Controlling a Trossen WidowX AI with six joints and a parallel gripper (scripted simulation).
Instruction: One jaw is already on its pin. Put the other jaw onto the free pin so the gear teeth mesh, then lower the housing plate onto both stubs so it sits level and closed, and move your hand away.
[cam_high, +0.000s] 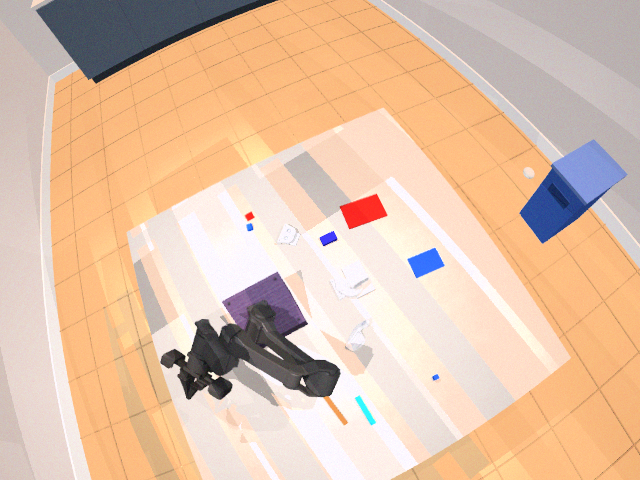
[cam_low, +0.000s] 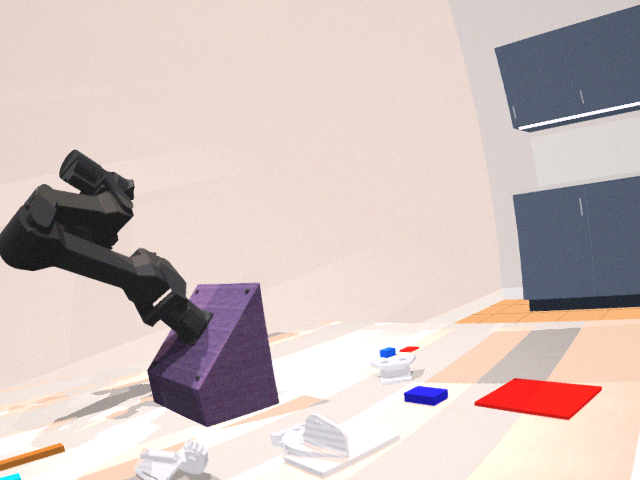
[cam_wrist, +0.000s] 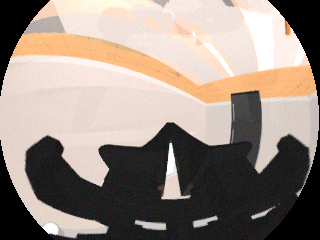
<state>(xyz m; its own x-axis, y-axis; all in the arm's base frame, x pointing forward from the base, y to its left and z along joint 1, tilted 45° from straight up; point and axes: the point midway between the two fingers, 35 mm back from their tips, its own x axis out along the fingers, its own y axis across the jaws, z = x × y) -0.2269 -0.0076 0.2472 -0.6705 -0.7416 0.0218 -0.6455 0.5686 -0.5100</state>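
Observation:
The white base plate (cam_high: 355, 270) (cam_low: 373, 445) lies on the floor mat, with a white toothed jaw (cam_low: 328, 436) on it. The pins cannot be made out. The loose white jaw (cam_high: 355, 338) (cam_low: 173, 461) lies apart from the base, on the arm's side of it. The white housing plate (cam_high: 288, 235) (cam_low: 393, 362), with two holes, stands off the base on the other side, near the small blocks. My gripper (cam_high: 190, 393) (cam_wrist: 169, 125) is shut and empty, its fingertips together. It is raised on the far side of the arm, well away from all the white parts.
The purple wedge (cam_high: 286, 297) (cam_low: 242, 356) carries the arm. A dark blue block (cam_high: 328, 238) (cam_low: 425, 395), a red sheet (cam_high: 363, 211) (cam_low: 537, 397) and a blue sheet (cam_high: 425, 262) lie around the base. Orange (cam_high: 336, 410) and cyan (cam_high: 364, 410) strips lie near the arm's elbow.

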